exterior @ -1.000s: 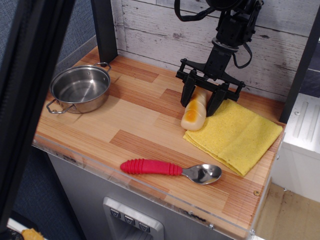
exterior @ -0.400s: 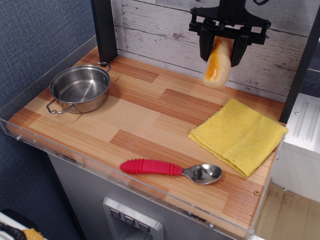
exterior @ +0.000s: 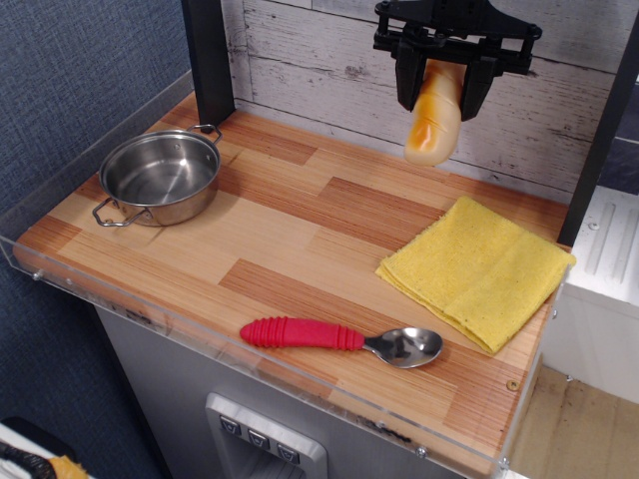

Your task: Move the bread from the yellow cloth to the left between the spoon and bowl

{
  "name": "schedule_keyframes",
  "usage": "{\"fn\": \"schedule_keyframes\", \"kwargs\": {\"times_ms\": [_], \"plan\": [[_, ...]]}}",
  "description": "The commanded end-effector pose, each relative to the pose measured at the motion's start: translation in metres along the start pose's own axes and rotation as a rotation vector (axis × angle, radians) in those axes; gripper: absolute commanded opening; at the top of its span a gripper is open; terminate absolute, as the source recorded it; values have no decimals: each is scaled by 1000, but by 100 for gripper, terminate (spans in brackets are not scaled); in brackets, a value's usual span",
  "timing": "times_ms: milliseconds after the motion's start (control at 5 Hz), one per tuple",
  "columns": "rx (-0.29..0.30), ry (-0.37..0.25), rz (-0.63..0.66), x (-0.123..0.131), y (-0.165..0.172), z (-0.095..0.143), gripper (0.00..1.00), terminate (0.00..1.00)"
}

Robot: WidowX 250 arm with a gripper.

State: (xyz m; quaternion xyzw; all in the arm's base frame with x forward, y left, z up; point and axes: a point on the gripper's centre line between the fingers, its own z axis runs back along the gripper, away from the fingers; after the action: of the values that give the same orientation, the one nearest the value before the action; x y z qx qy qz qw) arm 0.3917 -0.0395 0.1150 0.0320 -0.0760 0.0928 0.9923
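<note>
My black gripper [exterior: 447,85] is high above the back of the table, shut on the bread [exterior: 434,118], a pale cream roll with an orange-yellow top that hangs down from the jaws. The yellow cloth [exterior: 479,269] lies bare at the right side of the wooden table. The spoon [exterior: 344,339] with its red ribbed handle lies near the front edge. The steel bowl [exterior: 160,178] with two loop handles stands at the left, empty.
A wooden tabletop [exterior: 290,239] with a clear plastic rim along the front and left. A white plank wall runs behind. A black post [exterior: 210,60] stands at the back left, and another post at the far right edge.
The gripper has lifted the bread off the cloth's left edge and carried it high above the table; over the last half second it rose slightly more. The cloth now lies uncovered.
</note>
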Motion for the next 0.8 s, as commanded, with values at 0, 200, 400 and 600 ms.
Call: {"fn": "schedule_keyframes", "kwargs": {"times_ms": [0,200,400,600], "plan": [[39,-1,201,-13,38,24,0,0],[49,10,300,-20,56,29,0,0],[42,-2,389,-25,76,34,0,0],[51,-1,474,-32,95,40,0,0]]}}
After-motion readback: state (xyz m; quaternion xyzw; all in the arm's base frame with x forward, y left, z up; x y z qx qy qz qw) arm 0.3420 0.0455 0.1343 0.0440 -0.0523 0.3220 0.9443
